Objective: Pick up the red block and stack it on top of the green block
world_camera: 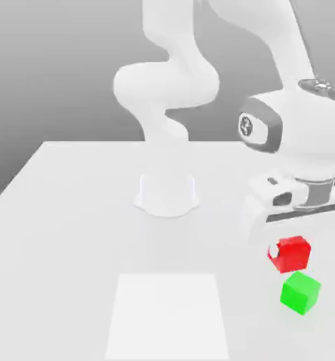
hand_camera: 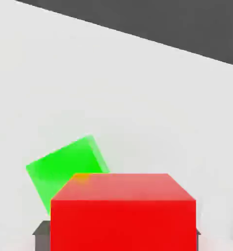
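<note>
The red block sits between my gripper's fingers, and the gripper is shut on it. It hangs just above the white table. The green block rests on the table right below it in the exterior view, slightly toward that view's right, and the two look close but apart. In the hand view the red block looms large between the dark finger pads. It covers one corner of the tilted green block behind it.
The arm's round base stands near the far edge of the white table. A lighter square patch marks the table's front. The table's far edge meets a grey backdrop.
</note>
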Robot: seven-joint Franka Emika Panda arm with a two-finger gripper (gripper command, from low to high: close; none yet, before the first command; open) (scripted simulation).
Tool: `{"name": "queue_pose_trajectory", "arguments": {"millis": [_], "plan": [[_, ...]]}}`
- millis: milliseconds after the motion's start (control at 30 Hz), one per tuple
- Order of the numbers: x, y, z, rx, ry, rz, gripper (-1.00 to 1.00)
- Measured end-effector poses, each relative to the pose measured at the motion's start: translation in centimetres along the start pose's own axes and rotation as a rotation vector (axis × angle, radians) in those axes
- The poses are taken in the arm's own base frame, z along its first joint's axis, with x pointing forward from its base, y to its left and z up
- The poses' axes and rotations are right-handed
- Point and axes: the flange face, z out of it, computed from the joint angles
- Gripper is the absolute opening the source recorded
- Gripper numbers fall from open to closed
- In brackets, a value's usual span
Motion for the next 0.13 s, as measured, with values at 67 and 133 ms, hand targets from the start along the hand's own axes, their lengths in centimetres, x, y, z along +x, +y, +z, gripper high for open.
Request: {"name": "queue_pose_trajectory", "arguments": {"millis": [67,133], "plan": [[-0.14,-0.14,1.15,0.0,0.0,-0.001,1.0],[-0.14,-0.14,1.15,0.0,0.0,-0.001,1.0]]}}
